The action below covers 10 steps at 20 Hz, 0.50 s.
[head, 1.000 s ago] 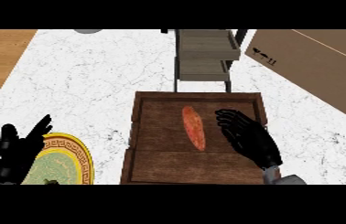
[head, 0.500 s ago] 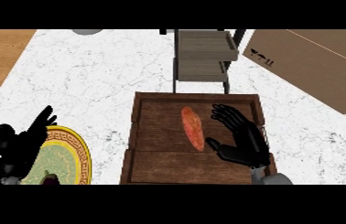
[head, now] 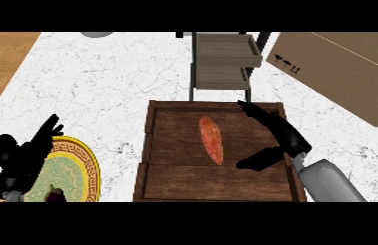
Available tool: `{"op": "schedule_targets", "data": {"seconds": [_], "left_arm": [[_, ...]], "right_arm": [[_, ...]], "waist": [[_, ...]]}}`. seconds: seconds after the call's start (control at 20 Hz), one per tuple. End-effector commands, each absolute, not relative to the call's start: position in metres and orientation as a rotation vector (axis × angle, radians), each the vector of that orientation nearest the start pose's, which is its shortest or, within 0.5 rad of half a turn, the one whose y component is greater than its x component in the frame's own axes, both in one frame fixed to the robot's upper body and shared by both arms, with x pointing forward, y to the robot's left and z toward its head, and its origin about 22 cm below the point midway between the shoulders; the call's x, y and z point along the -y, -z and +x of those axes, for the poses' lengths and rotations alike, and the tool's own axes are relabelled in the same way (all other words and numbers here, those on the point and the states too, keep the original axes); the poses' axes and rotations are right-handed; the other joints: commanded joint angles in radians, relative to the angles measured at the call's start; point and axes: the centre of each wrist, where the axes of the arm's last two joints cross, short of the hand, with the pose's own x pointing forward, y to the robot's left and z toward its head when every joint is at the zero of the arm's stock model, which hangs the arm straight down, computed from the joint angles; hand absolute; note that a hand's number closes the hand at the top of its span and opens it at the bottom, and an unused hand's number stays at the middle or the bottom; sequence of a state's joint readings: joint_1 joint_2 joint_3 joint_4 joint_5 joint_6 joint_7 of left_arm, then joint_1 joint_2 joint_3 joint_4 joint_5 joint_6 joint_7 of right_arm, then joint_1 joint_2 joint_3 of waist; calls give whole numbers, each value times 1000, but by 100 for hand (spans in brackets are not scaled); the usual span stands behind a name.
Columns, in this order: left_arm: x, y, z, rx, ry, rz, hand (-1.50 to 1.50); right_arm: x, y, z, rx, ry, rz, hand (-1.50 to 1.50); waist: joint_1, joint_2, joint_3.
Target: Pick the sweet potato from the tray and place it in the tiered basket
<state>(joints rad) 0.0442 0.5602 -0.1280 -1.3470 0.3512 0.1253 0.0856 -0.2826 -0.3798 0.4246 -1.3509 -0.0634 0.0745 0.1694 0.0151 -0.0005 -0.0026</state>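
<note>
A cardboard box (head: pixel 336 69) sits at the counter's far right, and a yellow-rimmed plate (head: pixel 70 171) lies at the lower left, half covered by the left hand (head: pixel 26 161), which rests there with fingers straight. A small dark thing on the plate's near edge is too cut off to name. The sweet potato (head: pixel 211 139) lies lengthwise in the middle of the wooden tray (head: pixel 159 154). Just to its right, the right hand (head: pixel 277 136) is released (fingers straight, thumb spread toward the potato's near end), not touching it. The tiered basket (head: pixel 224 61) stands just beyond the tray.
</note>
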Motion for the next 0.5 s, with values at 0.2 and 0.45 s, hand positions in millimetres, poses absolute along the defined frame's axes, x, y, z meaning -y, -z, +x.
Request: {"op": "schedule_targets", "data": {"seconds": [0.2,0.45], "left_arm": [[-352,16,222,1191,72,260,0],[-363,3,238,1186,74,254,0]], "right_arm": [[174,-101,354,1169,-945,93,-150],[159,-101,356,1058,-971,113,-150]], "waist": [[3,3,2],[-11,2,2]]}}
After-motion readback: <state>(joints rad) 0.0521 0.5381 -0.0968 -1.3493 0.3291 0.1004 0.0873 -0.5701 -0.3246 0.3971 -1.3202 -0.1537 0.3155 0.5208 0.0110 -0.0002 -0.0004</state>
